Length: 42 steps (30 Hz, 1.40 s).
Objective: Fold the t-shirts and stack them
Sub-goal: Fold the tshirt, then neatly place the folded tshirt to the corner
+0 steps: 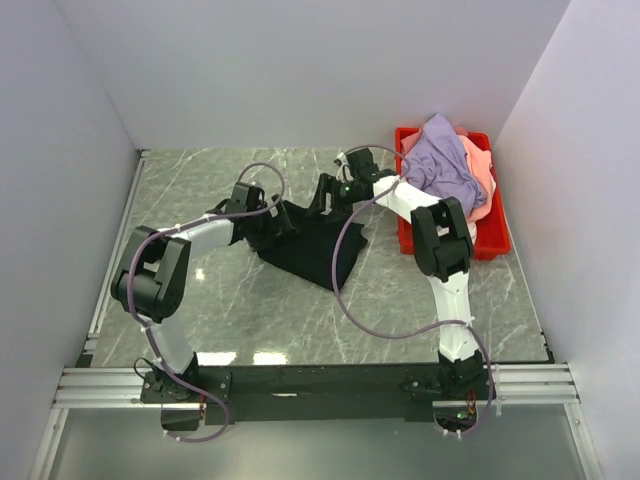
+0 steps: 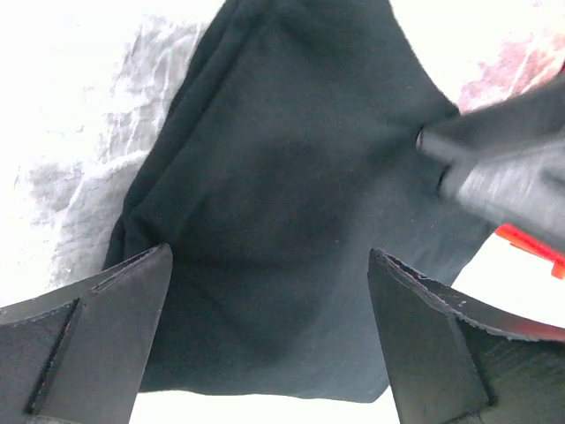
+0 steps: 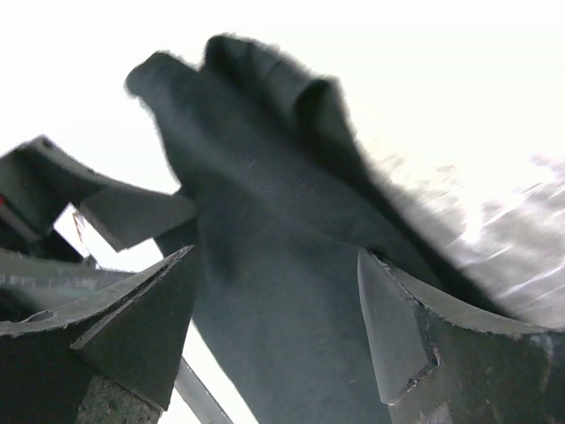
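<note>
- The black shirt (image 1: 315,250) lies on the table (image 1: 250,310), about mid-table and just left of the red bin (image 1: 492,238); it is already folded into a compact, slightly crooked packet
- The left gripper (image 2: 269,261) hangs low over the shirt's left side with its fingers spread wide; dark cloth fills the gap below them, and nothing is pinched
- The right gripper (image 3: 275,261) is close by on the shirt's far side, also spread; a raised ridge of cloth stands between its fingers, though the glare in the right wrist view makes it hard to say whether the cloth touches either finger
- The step in hand looks like straightening and neatening the folded shirt; to do it well, each gripper should close on all the layers at an outer edge or corner rather than on a single layer, or the folds will come open; the two grips should be well apart along one hem so the cloth can be drawn taut and laid flat; the grippers are near each other now, so they should take care not to collide
- The bin holds a heap that rises above its rim: a lavender shirt (image 1: 442,160) on top, and a salmon-pink shirt (image 1: 480,185) under and beside it; these wait their turn
</note>
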Each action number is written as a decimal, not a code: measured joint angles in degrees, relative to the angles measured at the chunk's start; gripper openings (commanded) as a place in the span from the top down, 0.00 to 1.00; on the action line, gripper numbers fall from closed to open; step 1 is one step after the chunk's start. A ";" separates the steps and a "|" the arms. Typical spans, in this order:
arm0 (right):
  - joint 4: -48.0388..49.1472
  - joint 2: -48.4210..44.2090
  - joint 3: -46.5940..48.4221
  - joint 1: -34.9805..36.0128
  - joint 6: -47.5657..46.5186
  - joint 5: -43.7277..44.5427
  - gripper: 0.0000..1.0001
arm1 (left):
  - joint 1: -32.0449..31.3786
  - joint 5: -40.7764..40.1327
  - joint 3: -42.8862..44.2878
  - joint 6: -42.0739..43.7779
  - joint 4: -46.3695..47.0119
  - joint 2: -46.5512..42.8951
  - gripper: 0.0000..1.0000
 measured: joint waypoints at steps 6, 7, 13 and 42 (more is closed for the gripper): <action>-0.66 4.68 5.99 -0.96 1.11 -0.15 0.21 | -0.31 -0.66 -4.39 -1.27 3.43 -2.43 0.01; -0.98 5.09 7.19 -0.96 1.09 -0.07 0.21 | -0.61 -1.09 -5.40 -1.42 3.32 -3.39 0.01; -4.31 4.70 13.90 -0.85 -0.46 1.09 0.21 | -4.09 -5.53 -10.12 -1.97 -0.66 -11.04 0.01; -5.70 -59.52 -46.66 2.51 -8.09 17.59 0.17 | -3.69 -20.37 -1.27 0.11 -10.99 -4.85 0.35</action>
